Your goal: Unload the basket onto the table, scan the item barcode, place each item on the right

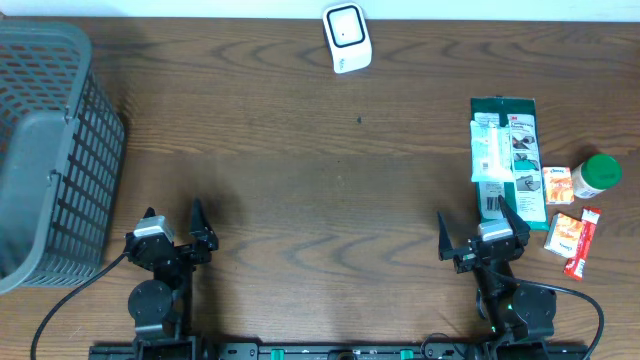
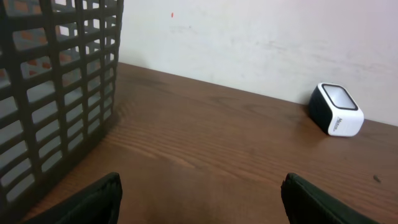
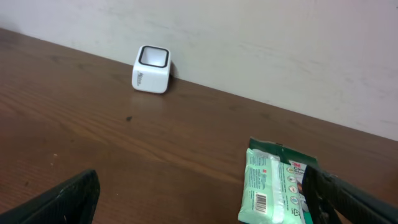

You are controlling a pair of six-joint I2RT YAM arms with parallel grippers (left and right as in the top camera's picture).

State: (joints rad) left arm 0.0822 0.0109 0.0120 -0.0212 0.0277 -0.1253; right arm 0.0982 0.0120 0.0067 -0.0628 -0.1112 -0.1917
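Basket (image 1: 92,175) at left, scanner (image 1: 347,38) at back centre, packet (image 1: 505,150) at right

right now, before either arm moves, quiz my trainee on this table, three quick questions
1. True or false: the white cube-shaped scanner stands at the far edge of the brown wooden table.
2. Which gripper is nearer the flat green plastic packet? A left gripper B right gripper
3. Fill in: the grey plastic mesh basket sits on the robot's ___ side.
Key: 1 true; 2 B; 3 left.
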